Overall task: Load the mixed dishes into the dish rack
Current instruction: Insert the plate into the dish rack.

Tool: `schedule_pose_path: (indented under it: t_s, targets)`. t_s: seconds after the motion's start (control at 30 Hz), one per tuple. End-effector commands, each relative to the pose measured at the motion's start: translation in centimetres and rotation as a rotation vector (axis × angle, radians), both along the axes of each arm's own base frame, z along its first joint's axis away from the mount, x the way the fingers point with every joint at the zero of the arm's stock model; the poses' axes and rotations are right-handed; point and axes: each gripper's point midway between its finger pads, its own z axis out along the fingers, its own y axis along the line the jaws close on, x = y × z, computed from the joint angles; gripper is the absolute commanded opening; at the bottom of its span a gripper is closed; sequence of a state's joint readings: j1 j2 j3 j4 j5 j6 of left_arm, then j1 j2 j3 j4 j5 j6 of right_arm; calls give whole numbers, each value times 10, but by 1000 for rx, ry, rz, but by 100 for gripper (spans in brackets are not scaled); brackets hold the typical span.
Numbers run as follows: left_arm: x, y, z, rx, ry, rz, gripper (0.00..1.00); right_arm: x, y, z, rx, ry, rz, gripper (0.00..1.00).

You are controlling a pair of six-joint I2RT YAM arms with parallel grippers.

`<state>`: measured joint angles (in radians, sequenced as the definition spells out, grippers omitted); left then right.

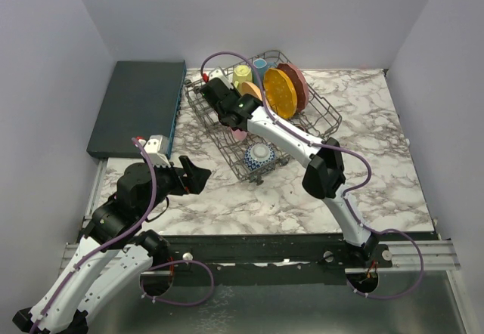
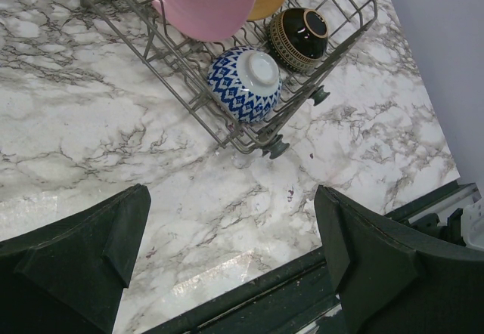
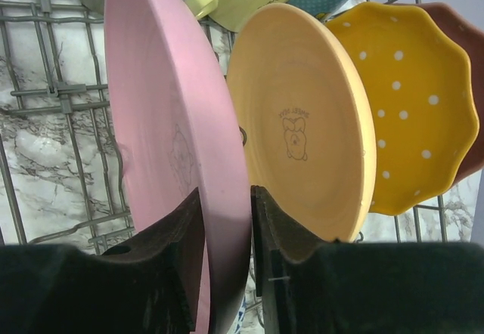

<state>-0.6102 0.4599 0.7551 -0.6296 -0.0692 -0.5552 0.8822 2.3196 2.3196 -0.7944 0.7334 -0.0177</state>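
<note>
1. Right gripper (image 3: 227, 198) straddles the rim of the pink plate (image 3: 174, 160), which stands upright in the rack (image 3: 60, 100) beside the tan plate (image 3: 295, 122); can't tell if it's pinching.
2. Advice: open fully, back straight out, don't tip the plate.
3. Left gripper (image 2: 231, 198) spread wide, empty, off the rack's corner.

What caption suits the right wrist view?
Right fingers flank the upright pink plate in the dish rack, beside a tan plate.

Pink plate (image 3: 166, 122) upright in dish rack (image 3: 60, 100), end effector (image 3: 225, 202) straddling its rim, tan plate (image 3: 302, 85) beside.
</note>
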Motion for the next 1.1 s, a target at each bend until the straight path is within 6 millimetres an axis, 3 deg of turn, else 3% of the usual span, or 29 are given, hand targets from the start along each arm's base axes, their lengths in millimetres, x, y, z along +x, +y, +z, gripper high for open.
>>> schedule_pose_path:
  t_s: [0.0,0.37,1.07]
  targets:
    - [4,2,0,9,-13,15,99,1,9,-11,17,12,7,34]
    - [4,3,0,9,-14,17,99,-1,12,-9,56,19,-1,50]
    - [3,3,1,6,-16,15,99,-16,32,1,226,88,45,71]
